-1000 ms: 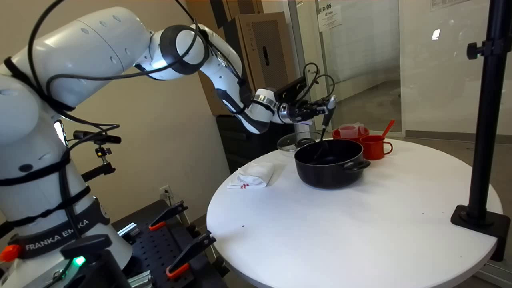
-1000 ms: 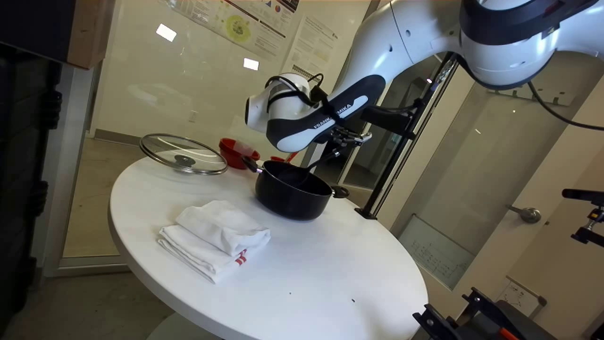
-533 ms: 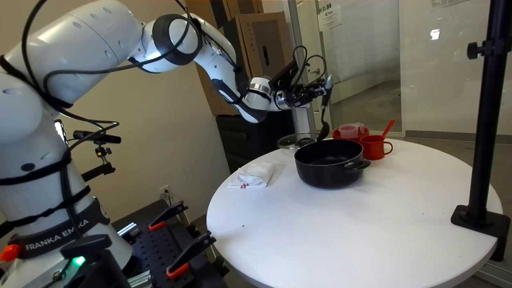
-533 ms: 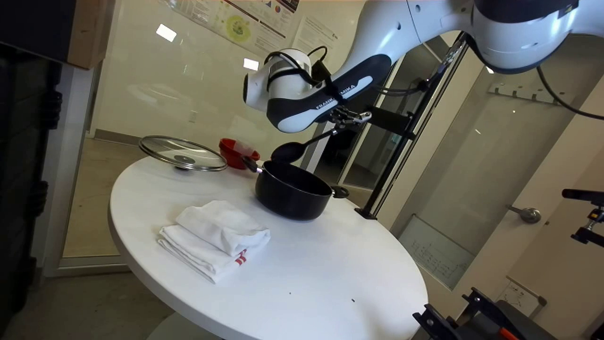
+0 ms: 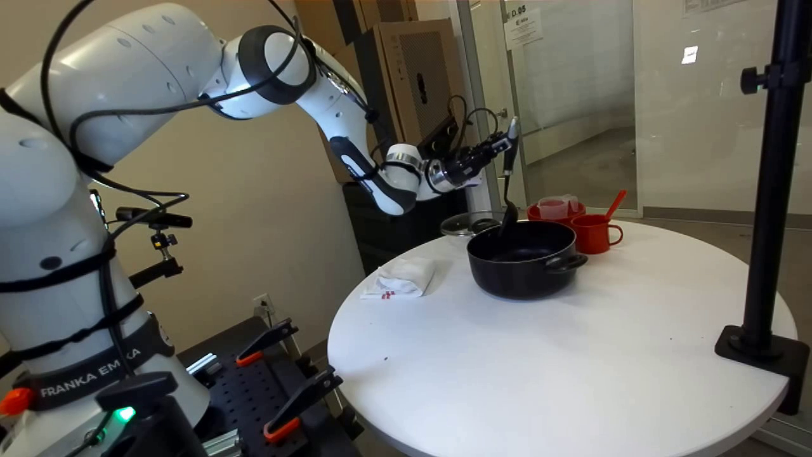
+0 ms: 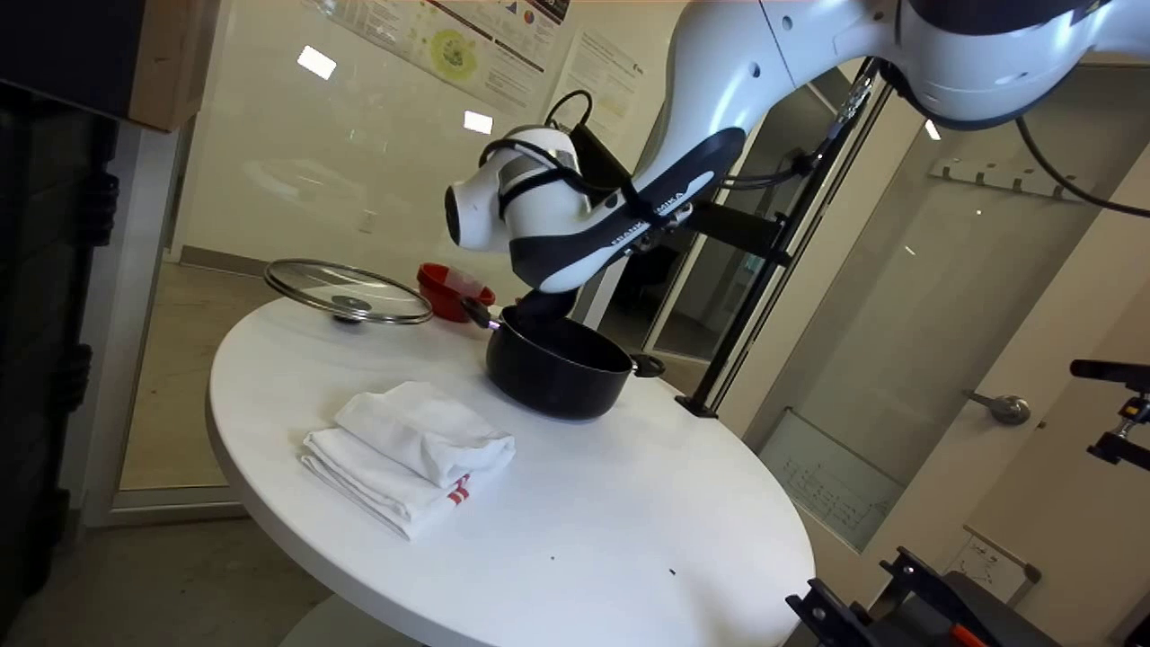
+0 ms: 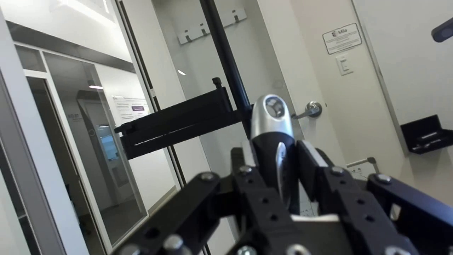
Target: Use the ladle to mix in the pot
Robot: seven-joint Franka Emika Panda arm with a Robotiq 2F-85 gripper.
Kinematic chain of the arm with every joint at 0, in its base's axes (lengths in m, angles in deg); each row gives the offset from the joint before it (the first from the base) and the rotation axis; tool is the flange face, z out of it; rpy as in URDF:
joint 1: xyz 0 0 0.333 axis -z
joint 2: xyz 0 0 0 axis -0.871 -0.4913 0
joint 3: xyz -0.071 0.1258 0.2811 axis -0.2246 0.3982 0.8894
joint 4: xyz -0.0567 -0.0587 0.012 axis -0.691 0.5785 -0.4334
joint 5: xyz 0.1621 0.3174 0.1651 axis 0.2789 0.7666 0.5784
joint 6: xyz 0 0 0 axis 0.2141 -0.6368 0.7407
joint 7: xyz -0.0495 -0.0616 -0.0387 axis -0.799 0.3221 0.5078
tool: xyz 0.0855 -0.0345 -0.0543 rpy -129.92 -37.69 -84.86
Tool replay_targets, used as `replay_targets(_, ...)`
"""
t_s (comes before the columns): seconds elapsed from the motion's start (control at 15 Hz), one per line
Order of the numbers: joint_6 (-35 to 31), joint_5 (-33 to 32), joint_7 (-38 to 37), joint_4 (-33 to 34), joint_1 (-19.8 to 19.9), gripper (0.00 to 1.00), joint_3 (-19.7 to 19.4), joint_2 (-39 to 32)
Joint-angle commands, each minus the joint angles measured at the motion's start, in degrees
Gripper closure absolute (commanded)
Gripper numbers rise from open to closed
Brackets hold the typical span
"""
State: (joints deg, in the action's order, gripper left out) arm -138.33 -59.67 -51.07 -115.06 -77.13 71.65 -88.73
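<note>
The black ladle (image 5: 509,216) hangs roughly upright, scoop down, at the back rim of the black pot (image 5: 523,279). Its scoop tip overlaps the pot's opening and seems to dip just inside the rim. In an exterior view the scoop (image 6: 545,306) shows at the rim of the pot (image 6: 557,377), below the arm. My gripper (image 5: 509,145) is shut on the ladle's handle near its top, above and behind the pot. In the wrist view the ladle's silver-capped dark handle (image 7: 271,148) stands between the fingers of the gripper (image 7: 277,156). The scoop is out of the wrist view.
A glass lid (image 6: 350,292) lies beside the pot. A red bowl (image 5: 536,212) and a red mug (image 5: 591,235) stand behind it. A folded white towel (image 5: 406,277) lies on the round white table (image 5: 558,362). A black pole (image 5: 761,190) is clamped to the table edge.
One second ago the scoop was down inside the pot. Half a second ago it was raised above the rim. Now it is slightly lower at the back rim, and the wrist has tilted upward.
</note>
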Motion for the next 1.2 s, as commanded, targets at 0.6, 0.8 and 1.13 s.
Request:
replay_targets(0.6,9.3,-16.7,-12.9,-8.9,-0.7,0.92,-5.1,-3.1)
replay_targets(0.8,11.2,-16.0,-12.7,-8.8,0.5,0.92,-5.1,-5.2)
replay_targets(1.13,13.2,-15.1,-12.3,-9.2,2.3,0.92,-4.9,-7.5)
